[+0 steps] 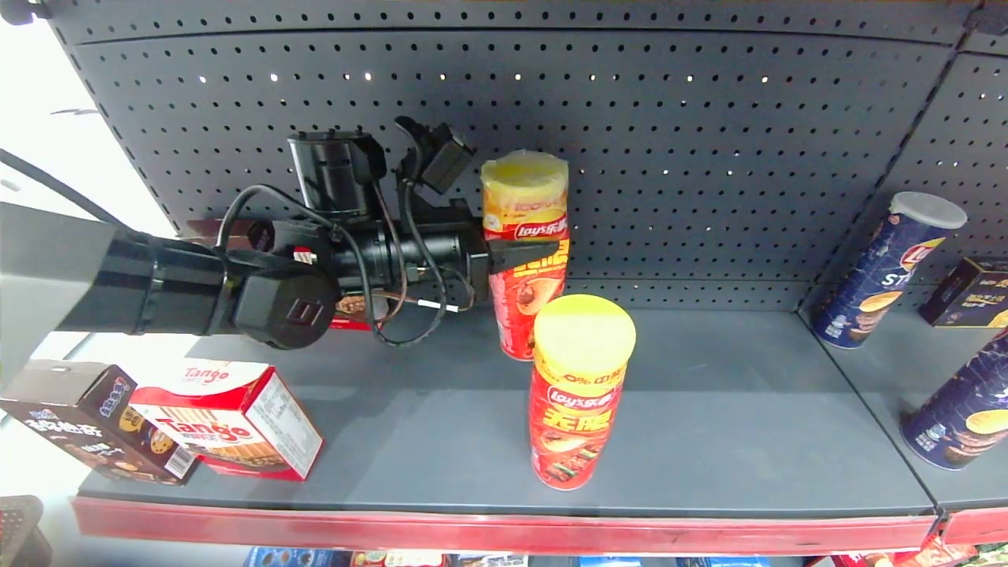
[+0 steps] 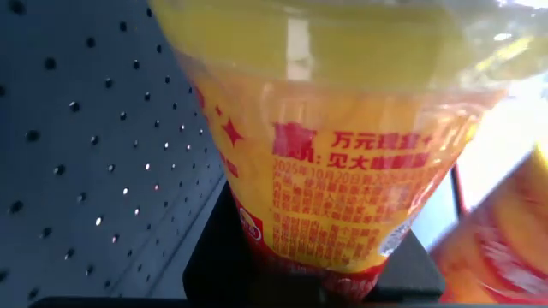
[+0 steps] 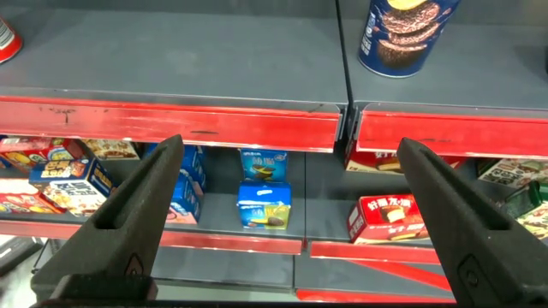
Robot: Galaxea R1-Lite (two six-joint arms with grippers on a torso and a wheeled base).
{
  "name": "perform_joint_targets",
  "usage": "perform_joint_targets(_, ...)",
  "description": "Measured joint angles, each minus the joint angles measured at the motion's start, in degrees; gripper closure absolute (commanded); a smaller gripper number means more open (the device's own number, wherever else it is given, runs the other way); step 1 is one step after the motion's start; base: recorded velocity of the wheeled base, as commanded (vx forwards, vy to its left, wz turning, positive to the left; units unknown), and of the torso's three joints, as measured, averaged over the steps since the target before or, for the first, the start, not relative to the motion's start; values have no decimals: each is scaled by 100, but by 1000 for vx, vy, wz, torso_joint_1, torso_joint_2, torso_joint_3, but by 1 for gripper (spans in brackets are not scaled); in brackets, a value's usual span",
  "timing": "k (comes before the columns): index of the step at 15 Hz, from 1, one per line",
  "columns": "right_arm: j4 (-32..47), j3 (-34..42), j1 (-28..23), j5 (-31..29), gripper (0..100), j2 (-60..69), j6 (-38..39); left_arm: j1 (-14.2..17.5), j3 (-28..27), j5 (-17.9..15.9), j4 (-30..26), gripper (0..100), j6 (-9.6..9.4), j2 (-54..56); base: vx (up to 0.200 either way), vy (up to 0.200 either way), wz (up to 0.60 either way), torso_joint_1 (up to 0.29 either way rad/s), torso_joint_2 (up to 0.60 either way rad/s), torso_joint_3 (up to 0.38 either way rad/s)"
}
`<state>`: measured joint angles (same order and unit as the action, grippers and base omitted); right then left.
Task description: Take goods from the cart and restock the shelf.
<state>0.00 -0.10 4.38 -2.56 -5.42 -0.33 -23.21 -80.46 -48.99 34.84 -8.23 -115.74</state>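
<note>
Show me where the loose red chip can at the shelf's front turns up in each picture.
Head view: front can stands mid-shelf, nearer than the held can.
Left wrist view: front can blurred at the picture's edge, beyond the held can.
Right wrist view: probably the red base in a corner.
Shared landmark: the shelf's red front edge, in head and right wrist views.

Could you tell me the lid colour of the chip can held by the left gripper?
The chip can's lid is yellow, clearest in the head view.

We see white glare flooding the head view's left edge, light pricking through the pegboard [image 1: 709, 118], soft shadows beside each can [image 1: 580, 394], and a bowed shelf [image 1: 709, 425] edge.
</note>
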Motion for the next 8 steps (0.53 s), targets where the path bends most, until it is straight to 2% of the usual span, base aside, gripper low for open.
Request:
perform_joint_targets(4, 0, 0, 0, 0, 0, -2, 1, 76, -599, -20, -20, 100, -4, -510, 0, 0, 0, 0, 0, 0)
perform_joint_targets(8, 0, 0, 0, 2, 0, -5, 0, 139, -746, -22, -24, 100, -26, -811, 0, 0, 0, 0, 0, 0)
